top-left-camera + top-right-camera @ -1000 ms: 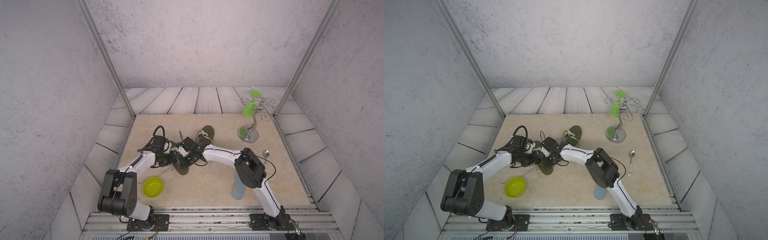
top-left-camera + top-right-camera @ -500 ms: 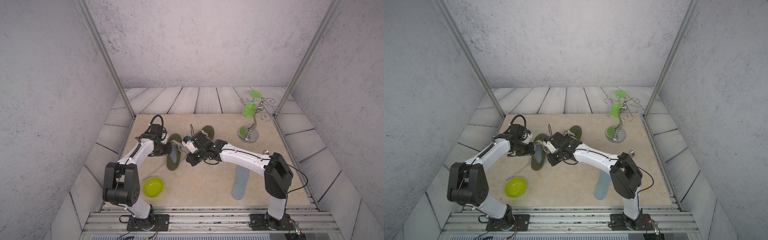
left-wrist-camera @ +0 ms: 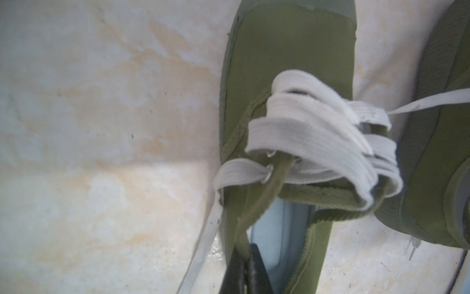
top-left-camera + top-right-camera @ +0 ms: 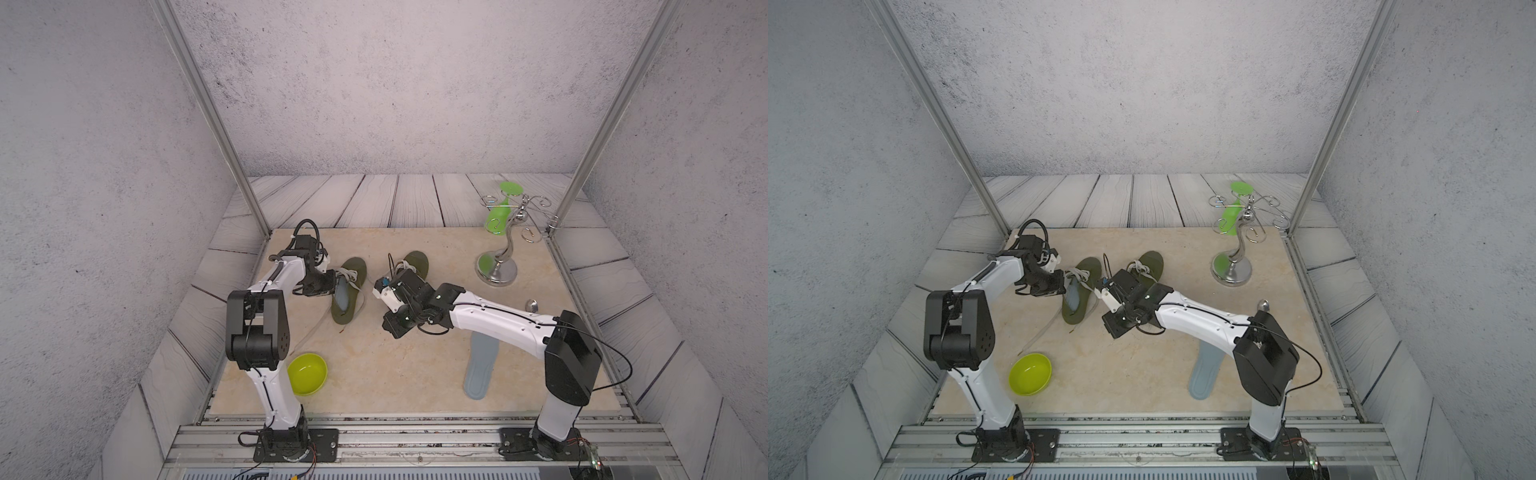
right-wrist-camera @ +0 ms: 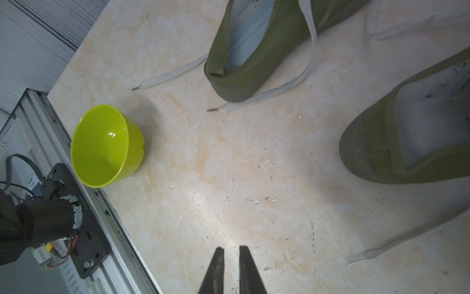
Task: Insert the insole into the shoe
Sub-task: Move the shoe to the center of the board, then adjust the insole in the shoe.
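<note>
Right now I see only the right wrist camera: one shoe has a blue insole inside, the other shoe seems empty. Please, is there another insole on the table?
Observer: Yes. A spare insole lies flat on the table, near the edge at the robot's bases, with its far end under the right arm.
Operator: And the left gripper, is it free?
Observer: No. The left gripper is shut on the collar edge of the filled shoe.
Operator: Is something standing behind the shoes?
Observer: A metal stand with a green glass hanging on it, near the table's far right corner.
</note>
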